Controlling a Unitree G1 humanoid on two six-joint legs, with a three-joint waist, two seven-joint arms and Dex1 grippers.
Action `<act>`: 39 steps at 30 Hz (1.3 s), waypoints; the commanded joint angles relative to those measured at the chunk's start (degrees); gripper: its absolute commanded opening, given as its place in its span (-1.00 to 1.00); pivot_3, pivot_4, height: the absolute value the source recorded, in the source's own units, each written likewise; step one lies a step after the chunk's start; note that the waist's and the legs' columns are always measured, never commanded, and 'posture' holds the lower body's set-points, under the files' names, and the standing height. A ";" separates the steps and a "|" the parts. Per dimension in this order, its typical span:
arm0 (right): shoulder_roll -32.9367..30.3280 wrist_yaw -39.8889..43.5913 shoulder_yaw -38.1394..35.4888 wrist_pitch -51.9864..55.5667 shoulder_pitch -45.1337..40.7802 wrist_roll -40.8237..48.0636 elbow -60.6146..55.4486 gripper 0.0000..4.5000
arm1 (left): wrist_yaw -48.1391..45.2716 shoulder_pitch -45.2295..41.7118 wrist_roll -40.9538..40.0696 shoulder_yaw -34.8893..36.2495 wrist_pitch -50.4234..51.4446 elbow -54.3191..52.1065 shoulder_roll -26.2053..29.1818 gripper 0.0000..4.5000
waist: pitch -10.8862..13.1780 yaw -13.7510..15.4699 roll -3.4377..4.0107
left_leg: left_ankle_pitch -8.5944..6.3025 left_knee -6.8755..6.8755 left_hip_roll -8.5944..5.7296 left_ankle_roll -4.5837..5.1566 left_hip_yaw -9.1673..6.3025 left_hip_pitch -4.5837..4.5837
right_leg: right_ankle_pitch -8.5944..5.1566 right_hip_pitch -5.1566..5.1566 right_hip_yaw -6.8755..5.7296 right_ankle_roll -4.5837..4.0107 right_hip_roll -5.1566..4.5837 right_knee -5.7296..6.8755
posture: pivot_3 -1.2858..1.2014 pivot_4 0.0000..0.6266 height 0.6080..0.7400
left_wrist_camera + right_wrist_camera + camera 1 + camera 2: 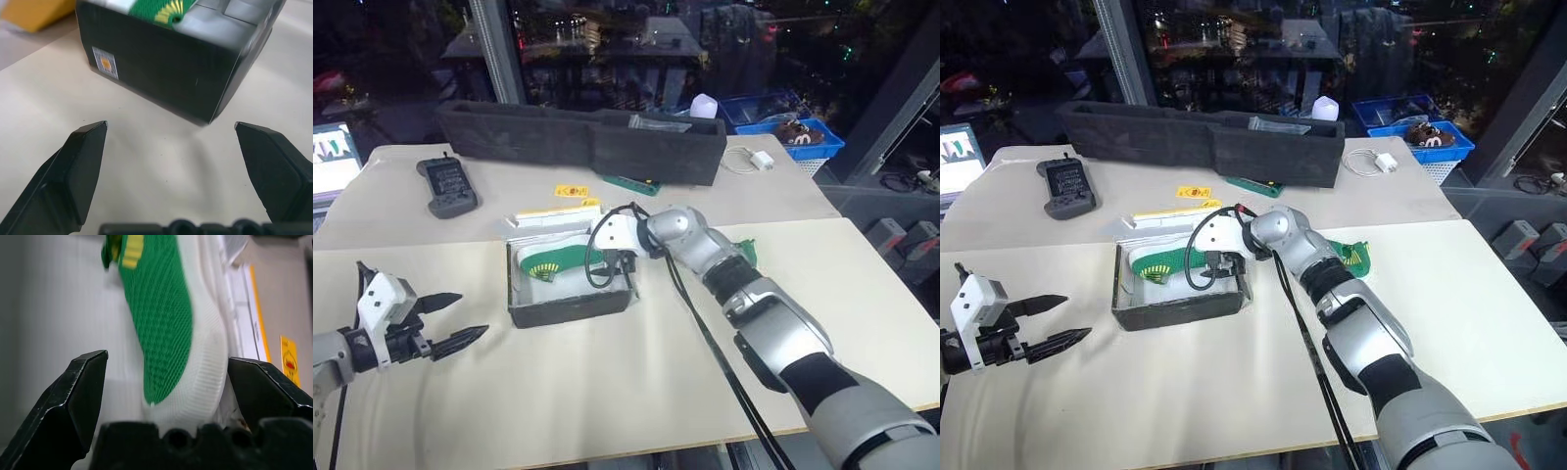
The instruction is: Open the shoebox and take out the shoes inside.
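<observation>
One shoe inside open shoebox, right end effector released around it, left end effector released.

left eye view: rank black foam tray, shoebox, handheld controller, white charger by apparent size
1. black foam tray, largest though farthest back
2. shoebox
3. handheld controller
4. white charger, smallest, but at the table's far edge

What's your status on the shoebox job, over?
Right gripper open, straddling a shoe inside the open shoebox. Left gripper open, idle beside the box. Second shoe already out. Nothing blocking.
</observation>
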 commanded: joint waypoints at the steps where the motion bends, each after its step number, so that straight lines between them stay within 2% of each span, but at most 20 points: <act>1: 0.56 0.49 1.15 0.70 1.96 -1.65 0.32 0.53 | 0.06 -0.31 -0.45 1.80 -0.47 -1.29 0.51 1.00 | -0.01 -0.01 -0.02 | 0.00 -0.03 0.00 0.00 0.00 0.00 | 0.01 0.00 0.00 0.01 0.00 -0.02 | 0.03 -0.52 0.97; 5: 0.85 -0.60 0.63 1.11 1.76 -2.09 0.10 -0.03 | 0.06 -0.68 -0.41 1.64 -0.55 -1.12 0.57 1.00 | -0.01 -0.10 -0.01 | 0.00 -0.04 0.00 0.00 0.01 0.01 | 0.01 -0.02 0.00 0.01 0.01 0.01 | 0.03 -0.52 0.97; 7: 1.04 -1.14 0.36 1.47 1.63 -2.14 -0.01 -0.39 | 0.10 -0.74 -0.42 1.63 -0.50 -1.12 0.54 1.00 | 0.00 -0.12 -0.01 | 0.01 -0.04 0.01 -0.01 0.01 0.02 | -0.02 -0.04 0.00 -0.04 0.01 0.04 | 0.03 -0.52 0.97; 9: 1.14 -1.53 0.23 1.57 1.59 -2.27 -0.04 -0.63 | 0.12 -0.77 -0.43 1.63 -0.47 -1.13 0.53 1.00 | 0.00 -0.12 0.00 | 0.00 -0.04 0.02 -0.04 0.01 0.02 | -0.01 -0.07 0.00 -0.06 0.01 0.05 | 0.03 -0.52 0.97; 17: 1.62 -0.93 -1.14 2.39 1.79 -1.24 -2.68 -0.63 | 0.05 -1.04 -0.36 1.34 -0.45 -1.09 0.59 1.00 | 0.00 -0.23 0.00 | 0.02 -0.08 0.02 -0.03 0.01 -0.01 | 0.00 -0.09 0.00 -0.03 0.01 0.03 | 0.03 -0.52 0.97; 27: -1.41 7.16 -5.98 16.47 4.18 6.87 -27.00 -0.63 | 0.16 -1.54 -0.11 0.72 -0.59 -0.86 0.32 1.00 | 0.02 -0.14 0.02 | 0.02 -0.17 0.02 -0.02 0.01 -0.19 | 0.16 -0.23 -0.01 0.24 0.03 -0.06 | 0.03 -0.52 0.97; 34: -2.31 4.05 -6.64 21.47 4.89 6.65 -34.00 -0.63 | -0.08 -1.83 0.04 0.34 -0.58 -0.56 0.35 1.00 | 0.02 -0.08 0.01 | 0.01 -0.18 0.03 -0.04 0.01 -0.17 | 0.14 -0.23 -0.04 0.23 0.03 -0.07 | 0.03 -0.52 0.97; 39: -4.36 0.16 -3.17 18.83 4.61 0.75 -33.44 -0.63 | -0.18 -2.15 0.05 0.17 -0.63 -0.36 0.39 1.00 | 0.02 0.10 0.01 | 0.00 -0.18 0.03 -0.05 0.02 -0.17 | 0.06 -0.23 -0.05 0.09 0.02 -0.09 | 0.03 -0.52 0.97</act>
